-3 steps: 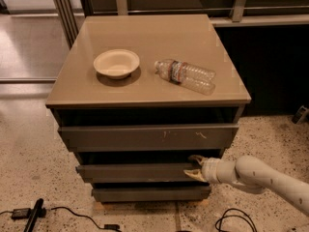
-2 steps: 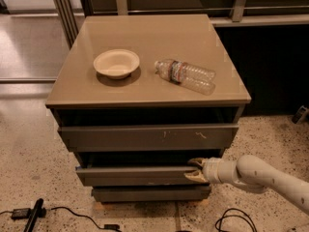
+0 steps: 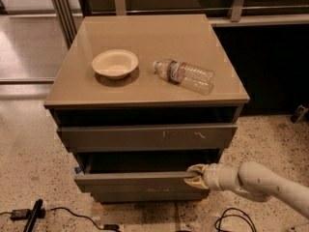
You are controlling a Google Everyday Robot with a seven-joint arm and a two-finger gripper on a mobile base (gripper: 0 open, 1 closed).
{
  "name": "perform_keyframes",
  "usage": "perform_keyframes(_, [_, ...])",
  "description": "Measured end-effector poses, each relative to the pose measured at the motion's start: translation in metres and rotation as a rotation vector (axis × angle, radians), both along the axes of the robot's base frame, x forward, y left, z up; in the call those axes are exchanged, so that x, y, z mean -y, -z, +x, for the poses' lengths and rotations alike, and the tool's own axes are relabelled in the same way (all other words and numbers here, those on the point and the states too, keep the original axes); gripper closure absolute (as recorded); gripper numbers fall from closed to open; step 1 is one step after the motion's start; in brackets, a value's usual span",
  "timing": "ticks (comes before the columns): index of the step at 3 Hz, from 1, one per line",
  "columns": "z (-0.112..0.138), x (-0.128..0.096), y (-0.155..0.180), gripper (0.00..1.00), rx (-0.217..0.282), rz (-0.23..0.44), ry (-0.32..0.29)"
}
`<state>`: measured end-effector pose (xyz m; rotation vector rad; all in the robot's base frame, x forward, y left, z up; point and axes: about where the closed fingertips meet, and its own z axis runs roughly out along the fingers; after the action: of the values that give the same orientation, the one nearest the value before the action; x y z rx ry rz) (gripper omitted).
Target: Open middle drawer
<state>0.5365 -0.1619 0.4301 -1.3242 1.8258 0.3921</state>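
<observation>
The middle drawer is the plain grey-brown front below the scratched top drawer front. It stands pulled out part way, with a dark gap showing its interior. My gripper is at the right end of that front. Its pale fingers are clamped over the front's top edge, one above and one below. The white arm reaches in from the lower right. The lowest, narrowest drawer front sits closed beneath.
A cream bowl and a clear water bottle lying on its side rest on the cabinet top. Black cables and a black tool lie on the speckled floor. A dark panel stands to the right.
The middle drawer has slid out toward the camera, widening the dark gap above its front. My gripper moved with it, still at the right end.
</observation>
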Motion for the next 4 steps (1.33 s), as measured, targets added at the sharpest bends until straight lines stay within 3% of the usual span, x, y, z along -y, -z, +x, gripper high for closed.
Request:
perform_keyframes(2, [-0.015, 0.001, -0.002, 1.0, -0.016, 0.001, 0.026])
perform_keyframes(3, [-0.015, 0.001, -0.002, 0.83, -0.016, 0.001, 0.026])
perform_keyframes(4, [-0.015, 0.001, -0.002, 0.59, -0.016, 0.001, 0.026])
